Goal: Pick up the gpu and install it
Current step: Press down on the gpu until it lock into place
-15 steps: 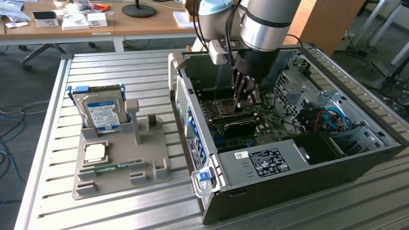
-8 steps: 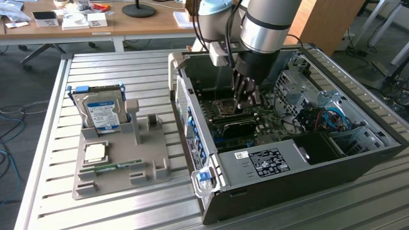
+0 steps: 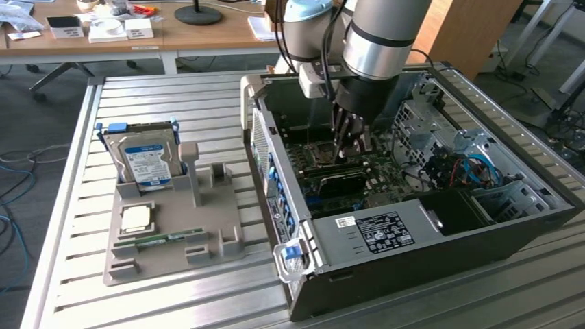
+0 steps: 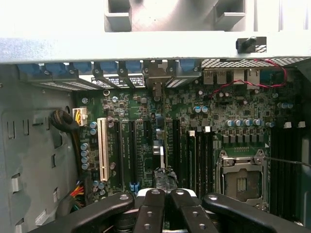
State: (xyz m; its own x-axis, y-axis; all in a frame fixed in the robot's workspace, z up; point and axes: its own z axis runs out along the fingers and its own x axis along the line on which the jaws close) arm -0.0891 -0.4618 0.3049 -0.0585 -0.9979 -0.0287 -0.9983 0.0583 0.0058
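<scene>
gpu on edge, gripper clamped

The tool hides little of the gpu beneath it.

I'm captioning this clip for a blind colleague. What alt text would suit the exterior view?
A robot arm reaches down into an open computer case on a slatted metal table, its gripper shut, low over the motherboard. On the exterior view's left, a grey holder carries a hard drive, a processor chip and a memory stick.
</scene>
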